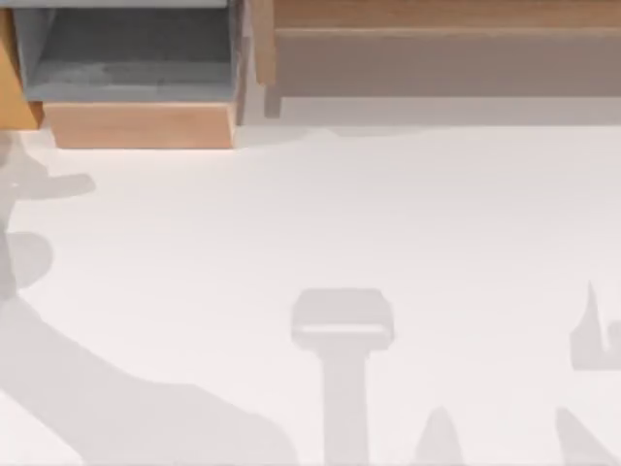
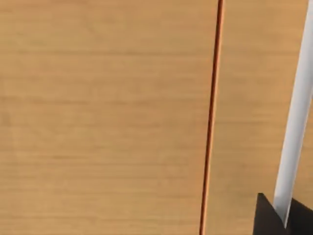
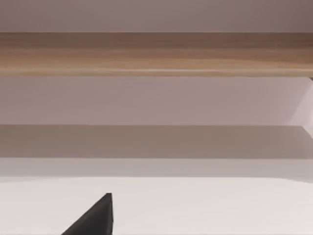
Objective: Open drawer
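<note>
The drawer (image 1: pixel 10 92) shows as an orange-brown sliver at the far left edge of the top view. In the left wrist view its wood front (image 2: pixel 102 117) is very close, with a thin dark seam (image 2: pixel 211 117) running across it. The thin pale bar handle (image 2: pixel 296 112) runs down between the two dark fingers of my left gripper (image 2: pixel 284 218), which stand tight against it on both sides. One dark fingertip (image 3: pixel 95 218) of my right gripper shows in the right wrist view, over the white table and facing a low wooden unit.
A grey-lined box (image 1: pixel 136 58) with a pale wood front (image 1: pixel 141 126) stands pulled out beside the drawer at the back left. A long wooden unit (image 1: pixel 446 49) runs along the back right. The white table (image 1: pixel 320 223) carries soft arm shadows.
</note>
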Motion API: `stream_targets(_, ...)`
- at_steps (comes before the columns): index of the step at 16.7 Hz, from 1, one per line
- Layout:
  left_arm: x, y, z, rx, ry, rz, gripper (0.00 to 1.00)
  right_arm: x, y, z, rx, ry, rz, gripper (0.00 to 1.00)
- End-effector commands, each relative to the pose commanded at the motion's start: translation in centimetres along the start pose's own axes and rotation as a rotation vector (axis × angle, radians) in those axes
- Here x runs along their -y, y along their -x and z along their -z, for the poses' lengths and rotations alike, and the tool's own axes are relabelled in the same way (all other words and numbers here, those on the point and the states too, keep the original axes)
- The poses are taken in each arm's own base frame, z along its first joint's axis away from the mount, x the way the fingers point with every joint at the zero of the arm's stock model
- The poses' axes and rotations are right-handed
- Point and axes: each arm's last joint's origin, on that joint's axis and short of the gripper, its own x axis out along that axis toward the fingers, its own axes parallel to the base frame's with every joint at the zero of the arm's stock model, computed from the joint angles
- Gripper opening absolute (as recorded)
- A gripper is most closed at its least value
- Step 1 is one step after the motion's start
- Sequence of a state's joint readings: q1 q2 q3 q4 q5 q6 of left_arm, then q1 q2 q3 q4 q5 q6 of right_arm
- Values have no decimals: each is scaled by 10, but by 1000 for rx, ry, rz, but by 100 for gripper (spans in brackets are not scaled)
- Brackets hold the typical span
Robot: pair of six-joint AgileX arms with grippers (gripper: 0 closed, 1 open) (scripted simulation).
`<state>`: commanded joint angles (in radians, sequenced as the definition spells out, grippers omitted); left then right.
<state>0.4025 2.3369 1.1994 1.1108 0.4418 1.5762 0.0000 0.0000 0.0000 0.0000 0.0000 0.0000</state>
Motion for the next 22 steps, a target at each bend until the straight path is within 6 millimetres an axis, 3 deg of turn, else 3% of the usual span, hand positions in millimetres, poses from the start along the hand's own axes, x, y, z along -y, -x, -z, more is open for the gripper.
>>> stream_targets(9,1,57,-1,3,-2,0,0,0,0,0,0,0,0,100)
stream_targets(16,2,63,0,3,-5,0,0,0,0,0,0,0,0,100)
stream_targets(22,5,115,-1,5,5,9,0,0,0,0,0,0,0,100)
